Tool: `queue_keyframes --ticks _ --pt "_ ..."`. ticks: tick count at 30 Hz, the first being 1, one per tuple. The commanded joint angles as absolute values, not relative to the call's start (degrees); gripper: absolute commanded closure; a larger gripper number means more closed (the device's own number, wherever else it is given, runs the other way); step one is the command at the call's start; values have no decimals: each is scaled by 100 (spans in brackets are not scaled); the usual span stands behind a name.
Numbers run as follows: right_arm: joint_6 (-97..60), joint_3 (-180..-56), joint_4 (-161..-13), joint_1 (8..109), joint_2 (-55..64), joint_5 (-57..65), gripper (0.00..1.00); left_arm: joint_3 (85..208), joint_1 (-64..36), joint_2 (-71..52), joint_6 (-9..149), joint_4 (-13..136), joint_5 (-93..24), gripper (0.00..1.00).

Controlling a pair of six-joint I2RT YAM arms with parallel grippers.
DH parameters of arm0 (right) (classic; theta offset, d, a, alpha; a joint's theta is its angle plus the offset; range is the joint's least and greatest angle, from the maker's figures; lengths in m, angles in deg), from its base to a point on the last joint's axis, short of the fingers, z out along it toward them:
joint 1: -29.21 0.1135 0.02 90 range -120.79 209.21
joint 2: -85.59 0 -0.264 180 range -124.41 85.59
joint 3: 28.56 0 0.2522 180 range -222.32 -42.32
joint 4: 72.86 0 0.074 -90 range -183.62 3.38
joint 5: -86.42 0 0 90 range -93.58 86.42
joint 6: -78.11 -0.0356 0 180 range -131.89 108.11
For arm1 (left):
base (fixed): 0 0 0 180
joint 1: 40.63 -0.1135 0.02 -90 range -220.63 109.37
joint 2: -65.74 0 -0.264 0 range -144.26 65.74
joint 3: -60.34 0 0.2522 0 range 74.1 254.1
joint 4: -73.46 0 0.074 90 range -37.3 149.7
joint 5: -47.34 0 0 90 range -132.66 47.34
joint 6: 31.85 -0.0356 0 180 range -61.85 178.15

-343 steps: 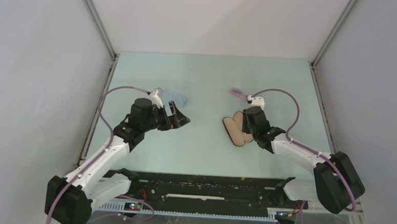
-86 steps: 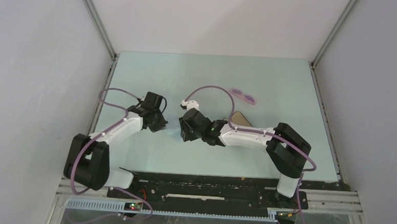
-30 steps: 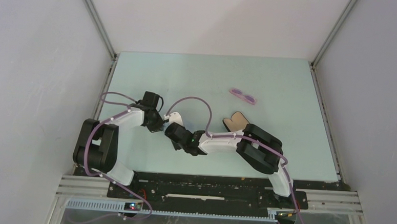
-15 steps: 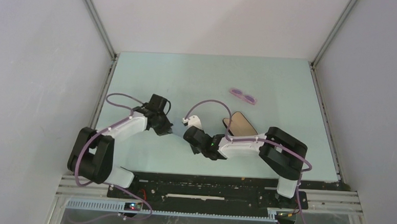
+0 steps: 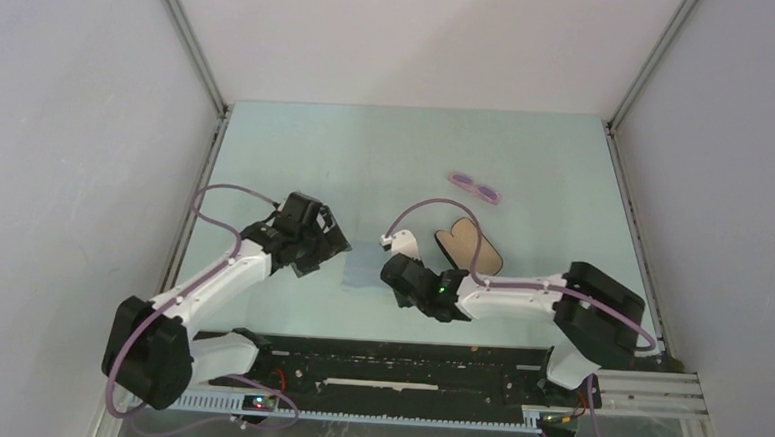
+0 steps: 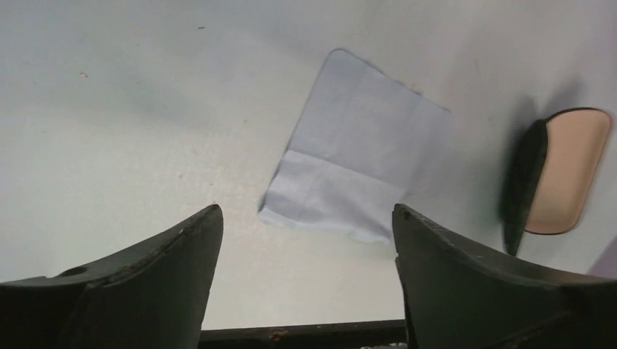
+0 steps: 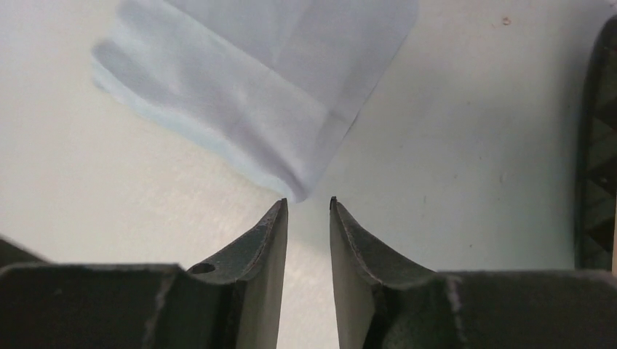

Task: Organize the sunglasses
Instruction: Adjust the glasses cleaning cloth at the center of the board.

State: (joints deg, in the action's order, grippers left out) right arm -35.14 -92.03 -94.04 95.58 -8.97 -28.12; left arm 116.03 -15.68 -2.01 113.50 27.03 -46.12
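Sunglasses (image 5: 474, 188) sit just behind the case (image 5: 474, 247), long axis slanting far-left to near-right. Left gripper (image 6: 305, 211) gapes wide, holding nothing. Right gripper (image 7: 308, 202) is barely parted, tips at the cloth (image 7: 255, 80) corner.

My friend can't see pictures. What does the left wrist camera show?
A folded light blue cloth lies flat on the table, framed by the wide-open left gripper. An open black case with tan lining sits at the right edge.
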Motion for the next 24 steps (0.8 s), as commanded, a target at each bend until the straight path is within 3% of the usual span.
queue_keyframes --ticks 1,10,15,20,22,24 --pt "-4626 -9114 -9672 9204 -12 -2608 64 11416 -1558 249 10728 3200 -4684 6" --pt "-6597 -8829 -9581 8652 315 -1716 62 10782 -1343 -7 10781 3737 -4458 15" --pt "-6676 -8829 -9425 8608 0 -1424 62 10743 -897 -338 10932 3847 -4697 1" --pt "-6664 -8634 -9051 8565 55 -1225 62 10701 -739 -552 11065 3893 -4901 0" --pt "-6682 -8526 -8923 8555 140 -1231 62 10701 -704 -585 11102 3882 -5012 5" --pt "-6681 -8521 -8955 8549 148 -1254 62 10729 -690 -724 11139 3833 -5089 18"
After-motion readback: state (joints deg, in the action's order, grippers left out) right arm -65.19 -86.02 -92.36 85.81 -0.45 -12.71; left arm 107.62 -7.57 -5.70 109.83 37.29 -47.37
